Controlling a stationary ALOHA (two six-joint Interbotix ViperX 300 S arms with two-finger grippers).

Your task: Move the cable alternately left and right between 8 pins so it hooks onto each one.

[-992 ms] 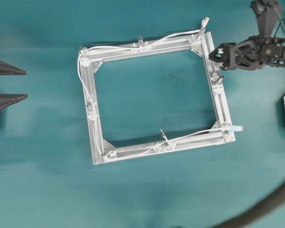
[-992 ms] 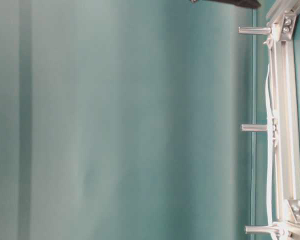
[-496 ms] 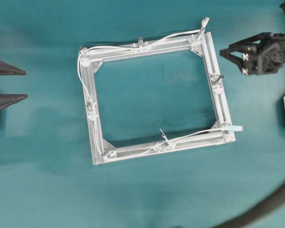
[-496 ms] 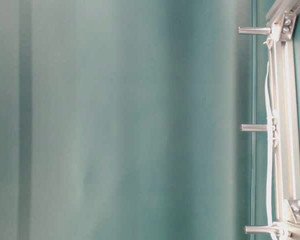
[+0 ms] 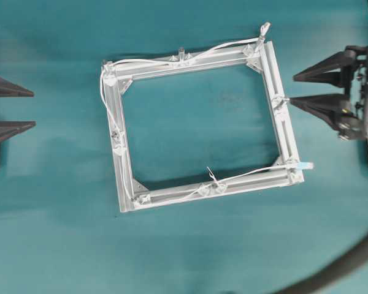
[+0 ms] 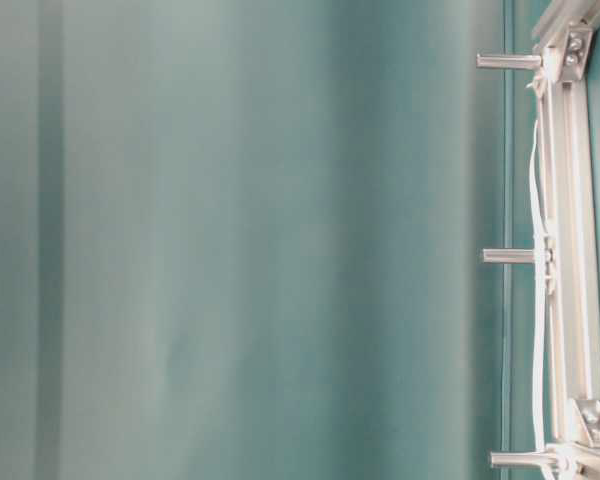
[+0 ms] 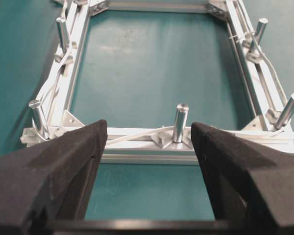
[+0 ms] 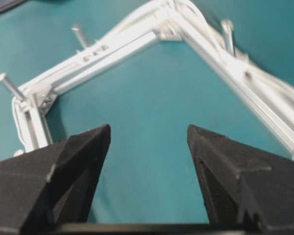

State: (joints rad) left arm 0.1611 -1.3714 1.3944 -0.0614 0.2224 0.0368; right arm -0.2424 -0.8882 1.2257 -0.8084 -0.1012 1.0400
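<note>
Cable (image 5: 172,62), thin and white, runs around a rectangular aluminium frame (image 5: 284,131) that lies flat on the teal surface (image 5: 190,122). From its free end past the frame's top-right corner it follows the top rail, bends round the top-left corner, runs down the left rail and then along the bottom rail, weaving past the pins (image 5: 181,51) on those three sides. A small knot (image 5: 212,177) sits midway along the bottom rail, and the pale blue tip (image 5: 305,165) pokes out beyond the bottom-right corner. No cable shows along the middle of the right rail.

Left gripper (image 5: 3,109) rests at the left edge of the overhead view, well apart from the frame, jaws spread wide and empty; its wrist view looks between the black fingers (image 7: 59,166) at a pin on the near rail. Right gripper (image 5: 310,90) sits just beside the right rail, jaws likewise wide and holding nothing, one fingertip near that rail's middle pin. A thick dark hose (image 5: 346,263) curves across the lower right corner.
</note>
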